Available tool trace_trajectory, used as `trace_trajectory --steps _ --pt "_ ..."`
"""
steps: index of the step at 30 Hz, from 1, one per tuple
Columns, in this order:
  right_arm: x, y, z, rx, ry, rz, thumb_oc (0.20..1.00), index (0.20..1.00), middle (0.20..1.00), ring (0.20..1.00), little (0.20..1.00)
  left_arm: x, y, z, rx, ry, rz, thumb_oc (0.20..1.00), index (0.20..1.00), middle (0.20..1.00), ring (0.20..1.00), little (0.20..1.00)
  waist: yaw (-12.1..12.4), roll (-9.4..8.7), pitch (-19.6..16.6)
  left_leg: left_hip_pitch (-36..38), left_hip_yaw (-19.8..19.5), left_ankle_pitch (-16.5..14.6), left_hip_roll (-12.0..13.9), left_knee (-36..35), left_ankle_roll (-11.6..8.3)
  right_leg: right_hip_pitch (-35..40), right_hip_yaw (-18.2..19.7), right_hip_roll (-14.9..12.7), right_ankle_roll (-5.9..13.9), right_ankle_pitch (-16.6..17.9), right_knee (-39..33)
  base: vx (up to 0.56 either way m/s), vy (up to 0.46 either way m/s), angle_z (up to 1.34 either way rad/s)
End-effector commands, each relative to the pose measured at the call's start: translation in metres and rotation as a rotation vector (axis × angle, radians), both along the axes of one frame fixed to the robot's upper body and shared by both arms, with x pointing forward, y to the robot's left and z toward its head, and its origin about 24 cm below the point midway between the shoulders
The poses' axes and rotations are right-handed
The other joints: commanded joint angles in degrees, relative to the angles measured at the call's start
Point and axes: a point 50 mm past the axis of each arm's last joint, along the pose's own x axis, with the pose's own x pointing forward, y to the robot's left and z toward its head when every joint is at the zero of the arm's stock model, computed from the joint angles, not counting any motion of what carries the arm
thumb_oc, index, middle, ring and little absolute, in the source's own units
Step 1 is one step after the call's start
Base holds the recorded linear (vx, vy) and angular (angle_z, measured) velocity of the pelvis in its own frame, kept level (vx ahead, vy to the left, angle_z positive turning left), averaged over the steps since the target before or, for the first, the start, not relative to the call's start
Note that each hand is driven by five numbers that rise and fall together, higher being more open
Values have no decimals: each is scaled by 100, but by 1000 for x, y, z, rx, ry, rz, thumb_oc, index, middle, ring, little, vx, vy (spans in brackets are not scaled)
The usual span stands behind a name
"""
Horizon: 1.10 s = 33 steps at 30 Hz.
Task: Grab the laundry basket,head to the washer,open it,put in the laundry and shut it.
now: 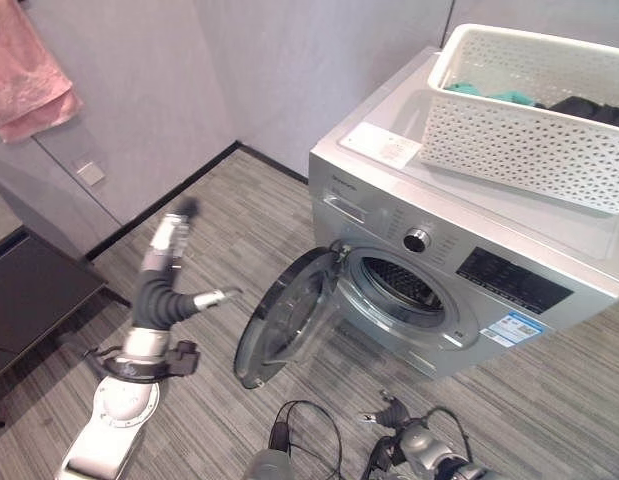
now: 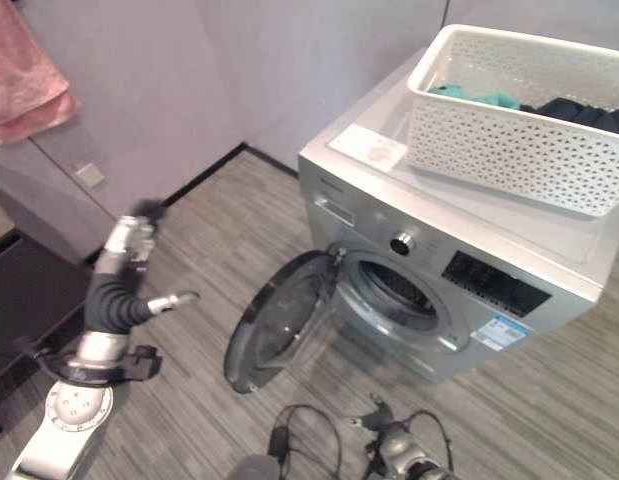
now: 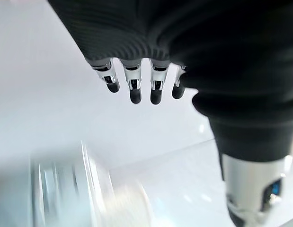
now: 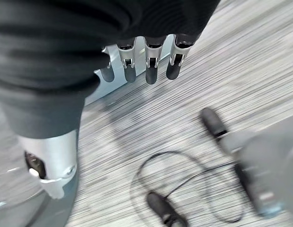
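Basket parked on top of washer, clothes inside it (teal and dark pieces). Washer door swung wide, drum empty as far as visible. So fetching and opening done; loading and shutting left. Left hand raised well left of door, away from it, fingers straight and apart, gripping nothing. Right hand low over floor, fingers loose and relaxed, empty.

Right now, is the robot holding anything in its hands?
No. The left hand is open in the air, and the right hand hangs open over the floor.
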Motion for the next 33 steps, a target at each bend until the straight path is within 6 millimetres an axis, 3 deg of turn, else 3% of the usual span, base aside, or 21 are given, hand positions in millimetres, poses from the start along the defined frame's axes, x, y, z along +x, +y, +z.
trace_trajectory --steps 1,3,5,7,8,9,11,12,13,14,16,17,18,19,26,31,33 --pt "24 18 8 48 -43 54 1000 1000 1000 1000 1000 2 -26 -9 28 119 -332 1000 1000 1000 1000 1000 -143 -250 -23 -32 169 130 233 99 -101 366 482 -299 402 -599 79 54 43 0" --pt "16 8 5 28 -9 64 1000 1000 1000 1000 1000 5 -35 -40 160 287 -485 1000 1000 1000 1000 1000 -339 -227 -93 4 264 137 242 38 -111 317 574 -277 424 -574 60 51 55 -11" --pt "11 -1 3 5 15 75 1000 1000 1000 1000 1000 7 -30 -70 306 421 -530 1000 1000 1000 1000 1000 -483 -212 -130 29 355 122 258 2 -115 270 676 -246 449 -551 49 24 45 -27" --pt "9 -12 3 -27 24 72 1000 1000 1000 1000 1000 11 -29 -88 476 481 -598 1000 1000 1000 1000 1000 -607 -207 -143 18 413 115 269 -15 -118 201 746 -228 468 -522 50 -20 27 -36" --pt "14 -20 6 -50 13 81 1000 1000 1000 1000 1000 18 -19 -115 658 552 -589 1000 1000 1000 1000 1000 -776 -211 -107 -17 457 90 294 -13 -114 92 860 -193 482 -506 66 -46 21 -43" --pt "14 -21 7 -51 12 78 1000 1000 1000 1000 1000 19 -20 -115 659 550 -590 1000 1000 1000 1000 1000 -765 -212 -118 -42 456 121 285 -23 -109 65 859 -201 480 -482 58 -66 21 -36" --pt "15 -24 8 -55 7 74 1000 1000 1000 1000 1000 24 -17 -123 723 547 -551 1000 1000 1000 1000 1000 -804 -225 -113 -85 481 128 292 -25 -105 -3 902 -187 480 -468 61 -81 10 -21" --pt "25 -30 14 -68 -27 58 1000 1000 1000 1000 1000 47 -9 -151 956 530 -363 1000 1000 1000 1000 1000 -954 -293 37 -223 523 151 329 2 -95 -216 995 -150 481 -442 87 -124 16 -19" --pt "25 -31 14 -70 -28 57 1000 1000 1000 1000 1000 47 -10 -151 956 527 -364 1000 1000 1000 1000 1000 -955 -288 29 -248 520 180 319 -7 -91 -240 992 -158 478 -421 82 -209 26 -15" --pt "33 -31 18 -70 -59 57 1000 1000 1000 1000 1000 56 -3 -167 1056 553 -244 1000 1000 1000 1000 1000 -1029 -331 144 -352 553 195 342 14 -90 -378 1045 -141 478 -398 99 -96 11 -10" --pt "34 -32 19 -71 -59 57 1000 1000 1000 1000 1000 56 -4 -167 1055 551 -244 1000 1000 1000 1000 1000 -1029 -320 142 -357 551 196 342 14 -89 -382 1044 -140 478 -397 100 -90 7 -10" --pt "40 -29 22 -61 -90 57 1000 1000 1000 1000 1000 62 13 -180 1106 628 -84 1000 1000 1000 1000 1000 -1097 -400 250 -472 586 245 373 19 -92 -554 1099 -128 470 -344 106 -175 -12 -6" --pt "42 -28 23 -58 -106 46 1000 1000 1000 1000 1000 72 33 -181 1101 704 108 1000 1000 1000 1000 1000 -1126 -481 332 -586 598 308 395 22 -101 -688 1133 -114 454 -291 109 -175 -12 -6" --pt "43 -28 23 -58 -107 46 1000 1000 1000 1000 1000 72 33 -181 1101 704 108 1000 1000 1000 1000 1000 -1127 -478 333 -588 596 308 396 23 -101 -689 1132 -114 454 -291 109 -120 -23 -9" --pt "42 -29 25 -46 -148 27 1000 1000 1000 1000 1000 105 100 -131 1148 676 497 1000 1000 1000 1000 1000 -1234 -727 577 -957 579 491 458 16 -155 -1044 1156 -100 445 -133 110 -84 -24 -3" --pt "28 -35 20 -68 -131 14 1000 1000 1000 1000 1000 110 132 -102 1234 580 690 1000 1000 1000 1000 1000 -1214 -814 624 -1025 553 546 488 -23 -184 -1074 1112 -116 460 -97 76 -17 -11 0" --pt "26 -35 19 -68 -129 13 1000 1000 1000 1000 1000 109 136 -99 1235 570 719 1000 1000 1000 1000 1000 -1206 -823 625 -1026 554 553 493 -28 -190 -1075 1102 -119 460 -96 76 0 0 0"
